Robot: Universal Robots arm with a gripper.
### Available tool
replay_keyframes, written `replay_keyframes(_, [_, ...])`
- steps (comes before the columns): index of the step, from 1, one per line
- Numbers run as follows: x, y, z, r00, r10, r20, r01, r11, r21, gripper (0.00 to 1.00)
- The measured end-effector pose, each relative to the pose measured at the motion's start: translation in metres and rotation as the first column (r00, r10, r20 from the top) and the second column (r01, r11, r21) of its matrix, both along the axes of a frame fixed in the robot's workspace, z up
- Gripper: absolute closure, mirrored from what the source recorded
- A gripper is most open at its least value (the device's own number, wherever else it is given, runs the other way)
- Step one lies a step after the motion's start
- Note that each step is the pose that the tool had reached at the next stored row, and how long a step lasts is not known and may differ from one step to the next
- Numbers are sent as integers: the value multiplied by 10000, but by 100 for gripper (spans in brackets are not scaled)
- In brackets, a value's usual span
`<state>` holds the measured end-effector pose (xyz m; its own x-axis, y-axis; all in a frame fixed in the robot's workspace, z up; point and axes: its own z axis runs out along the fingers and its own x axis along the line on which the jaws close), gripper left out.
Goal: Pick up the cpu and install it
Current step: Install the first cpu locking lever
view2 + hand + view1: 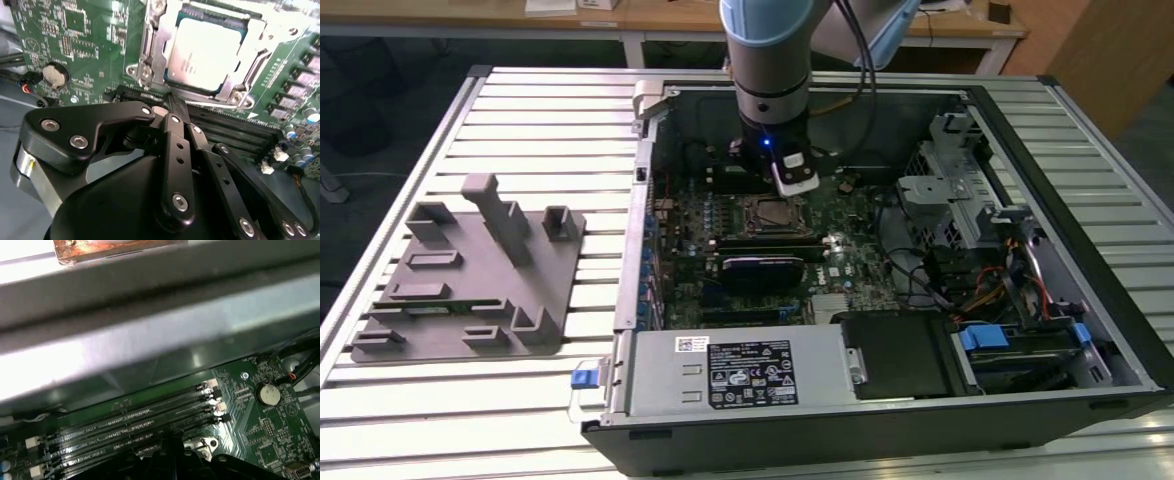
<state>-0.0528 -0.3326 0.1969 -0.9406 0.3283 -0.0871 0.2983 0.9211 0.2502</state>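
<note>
Cpu (205, 52) seated in socket, just beyond claw (172, 107)

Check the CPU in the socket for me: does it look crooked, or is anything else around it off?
Nothing stands out. In the second wrist view the cpu lies flat and square inside the socket frame, edges parallel to it. The gripper is close by, fingers together, holding nothing. The memory slots beside it look undisturbed.

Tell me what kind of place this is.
Probably a robotics lab or test bench: an open computer case lies on a slatted metal table, a grey parts fixture sits beside it, and wooden desks stand behind.
</note>
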Motion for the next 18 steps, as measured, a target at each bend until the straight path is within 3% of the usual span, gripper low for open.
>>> replay_keyframes(2, [0,-23,-6,10000,1,-1,-1,10000,1,89])
replay_keyframes(9, [1,-25,-7,10000,1,1,-1,10000,4,89])
replay_keyframes(18, [1,-23,83,10000,1,0,-1,10000,9,89])
